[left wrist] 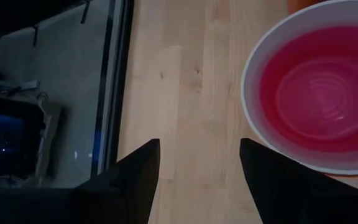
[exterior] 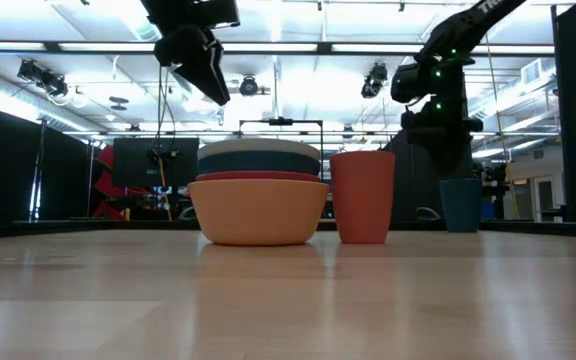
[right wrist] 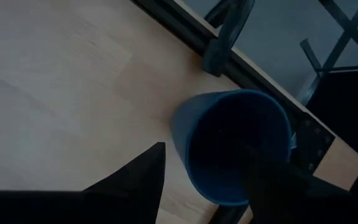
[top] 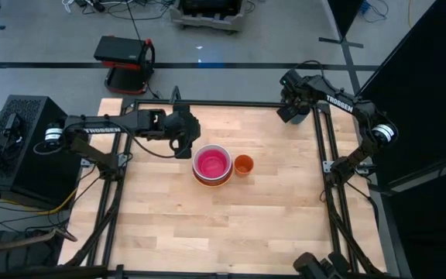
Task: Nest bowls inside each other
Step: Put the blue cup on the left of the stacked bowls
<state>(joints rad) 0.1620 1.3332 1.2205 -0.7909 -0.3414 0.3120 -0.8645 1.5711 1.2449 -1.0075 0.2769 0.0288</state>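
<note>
Five bowls (top: 212, 164) are sitting nested in one stack near the middle of the table (top: 169, 225), so that part looks sorted. Looking down, the magenta-pink one is showing on top inside a white rim, and from table level you're seeing an orange bowl at the bottom with red, teal-blue and white rims layered above it. Right beside the stack, an orange cup (top: 243, 164) is standing upright, close enough that I can't say whether it's touching.

Left gripper (top: 183, 138) is hovering above the wood just beside the stack, toward the left side of the table. Its fingers (left wrist: 132, 177) are spread wide apart and gripping nothing, with bare tabletop showing between them and the bowl rim off to one side.

Right gripper (top: 294, 108) is way over at the far right corner of the table, hanging around a dark-blue cup (right wrist: 232, 146) that's standing upright by the table's black frame edge. Both fingers are up above the cup's rim. It's not pinching the cup wall.
</note>
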